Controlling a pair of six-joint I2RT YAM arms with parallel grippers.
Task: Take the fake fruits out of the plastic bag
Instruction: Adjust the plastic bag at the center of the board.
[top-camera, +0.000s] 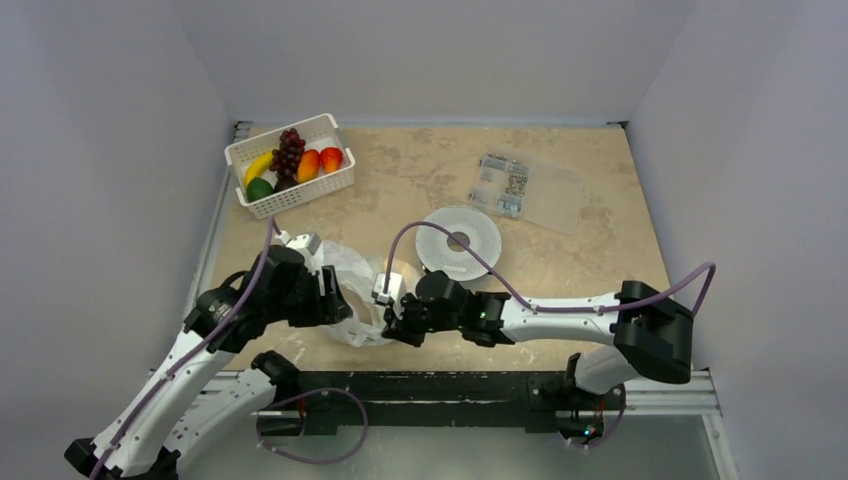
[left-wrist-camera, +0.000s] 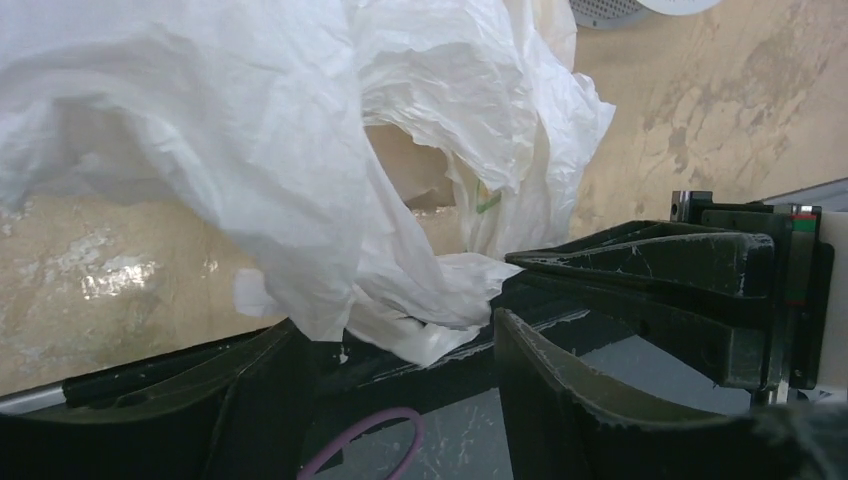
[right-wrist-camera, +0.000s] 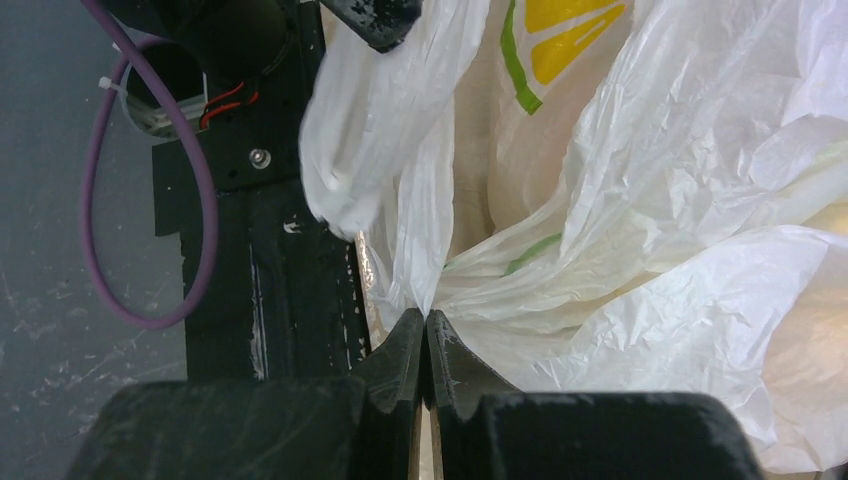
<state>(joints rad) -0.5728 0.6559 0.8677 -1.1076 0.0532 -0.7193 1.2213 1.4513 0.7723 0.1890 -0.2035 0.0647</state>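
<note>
the plastic bag (top-camera: 348, 265) is lying crumpled at the table's (top-camera: 400, 170) near edge, seemingly emptied, with the fake fruits (top-camera: 290, 160) sitting in the basket (top-camera: 300, 197). the right gripper (right-wrist-camera: 426, 318) is clamping the bag's film. the left gripper (left-wrist-camera: 395, 335) is gaping around a fold and should be taking one clean layer.

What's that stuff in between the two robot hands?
The plastic bag: in the top view its crumpled white film lies between the left gripper and the right gripper. The right wrist view shows the right jaws pinching a fold of it.
</note>
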